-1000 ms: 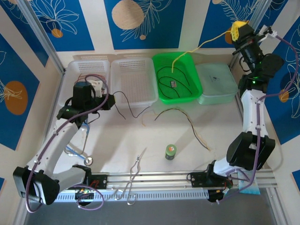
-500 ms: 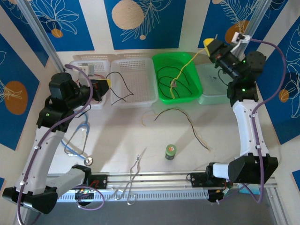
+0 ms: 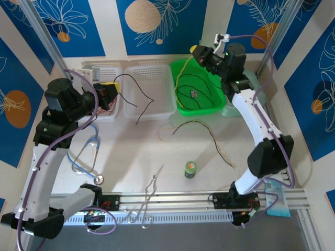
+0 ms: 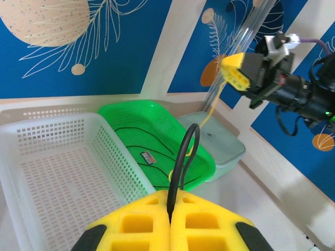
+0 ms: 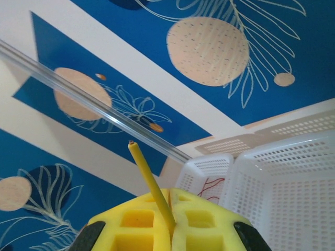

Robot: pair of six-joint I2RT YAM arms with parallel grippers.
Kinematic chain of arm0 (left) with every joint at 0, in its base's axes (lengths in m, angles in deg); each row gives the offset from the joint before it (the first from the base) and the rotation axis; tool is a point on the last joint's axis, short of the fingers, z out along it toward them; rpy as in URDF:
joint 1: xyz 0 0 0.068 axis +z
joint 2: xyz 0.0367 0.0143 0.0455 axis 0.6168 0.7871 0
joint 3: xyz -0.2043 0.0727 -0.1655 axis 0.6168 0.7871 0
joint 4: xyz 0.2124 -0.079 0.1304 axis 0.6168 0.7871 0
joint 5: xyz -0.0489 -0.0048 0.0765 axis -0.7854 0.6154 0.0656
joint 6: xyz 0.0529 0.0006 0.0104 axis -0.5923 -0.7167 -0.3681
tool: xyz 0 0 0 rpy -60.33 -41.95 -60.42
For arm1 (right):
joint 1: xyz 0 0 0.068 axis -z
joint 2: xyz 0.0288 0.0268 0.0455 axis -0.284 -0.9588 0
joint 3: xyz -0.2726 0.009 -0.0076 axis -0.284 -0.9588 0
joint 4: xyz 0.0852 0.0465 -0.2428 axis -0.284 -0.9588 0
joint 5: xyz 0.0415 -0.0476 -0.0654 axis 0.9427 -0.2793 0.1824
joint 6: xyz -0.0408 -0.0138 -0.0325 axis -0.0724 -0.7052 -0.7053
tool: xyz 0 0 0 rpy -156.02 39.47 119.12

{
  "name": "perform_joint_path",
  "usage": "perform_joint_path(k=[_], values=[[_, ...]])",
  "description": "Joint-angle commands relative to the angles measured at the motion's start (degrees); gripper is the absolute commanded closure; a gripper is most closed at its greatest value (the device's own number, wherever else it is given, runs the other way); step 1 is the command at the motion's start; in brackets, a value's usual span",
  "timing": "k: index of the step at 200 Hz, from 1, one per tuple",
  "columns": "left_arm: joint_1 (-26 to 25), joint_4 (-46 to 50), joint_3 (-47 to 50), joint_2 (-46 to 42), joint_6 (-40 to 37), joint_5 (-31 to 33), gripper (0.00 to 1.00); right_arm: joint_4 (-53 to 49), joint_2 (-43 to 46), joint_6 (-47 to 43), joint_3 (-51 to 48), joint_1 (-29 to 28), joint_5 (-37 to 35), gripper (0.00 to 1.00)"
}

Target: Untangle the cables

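Both tools are pinched shut on a cable. The left tool (image 4: 170,222), its yellow foam pads pressed flat together, grips a black cable (image 4: 178,166) that rises from the seam in a stiff little loop. From the top view it arcs rightward over the white mesh basket (image 3: 157,113), and its free end dangles near the basket's near rim. The right tool (image 5: 170,225) is held high over the back of the green tray (image 3: 201,111) and clamps a yellow cable (image 5: 149,183). A short stub pokes up past the pads, and the long run drops down and to the left into that tray. There its lower end lies among thin black cables coiled on the solid floor. So the yellow cable's long axis runs steeply from the raised tool to the tray beneath it. Freeing it looks to depend on pulling along that line, away from the black coils, and the right arm is clearly the nearer one. The two held cables hang well apart and do not cross. Another dark, tan-tipped cable (image 3: 201,124) snakes loose on the pale desk (image 3: 131,151) between the arms. All are thin and fairly stiff, and likely to snag in the mesh.
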Motion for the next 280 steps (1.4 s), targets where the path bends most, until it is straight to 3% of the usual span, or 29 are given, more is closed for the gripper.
perform_joint_path(k=[1, 59, 100, 141, 166, 176, 188, 222, 280], values=[[0.3, 0.3, 1.2, -2.0, -0.8, 0.5, 1.0, 0.0, -4.8, -3.0, 5.1, -2.3, -5.0, 1.0], [0.3, 2.7, 2.5, -4.0, -1.4, 1.2, 1.0, -2.5, -23.1, -1.8, 20.4, -6.2, -5.8, 1.0], [0.4, 3.6, 3.6, -4.7, -1.6, 2.1, 1.0, -15.5, -37.5, -6.1, 37.3, -8.9, -5.7, 1.0], [0.3, -1.4, 11.5, -8.8, 4.0, 3.5, 1.0, -28.0, -52.7, -10.0, 54.6, -9.7, -4.5, 1.0], [0.4, -1.7, 13.1, -9.6, 4.9, 3.0, 1.0, -31.3, -59.2, -12.2, 61.4, -9.8, -4.8, 0.81], [0.3, -1.6, 13.0, -9.5, 5.1, 2.6, 1.0, -32.0, -60.2, -12.9, 62.2, -9.9, -5.5, 0.66], [0.3, -1.0, 12.8, -9.5, 4.8, 2.5, 1.0, -31.9, -60.1, -12.3, 61.4, -9.5, -4.9, 0.57], [0.3, -0.7, 12.8, -9.4, 4.9, 2.6, 1.0, -32.1, -56.9, -12.5, 60.3, -9.1, -4.9, 0.41], [0.3, -1.5, 12.0, -8.6, 6.2, 2.2, 1.0, -31.5, -46.4, -19.0, 52.8, -9.0, -5.4, 0.39]])
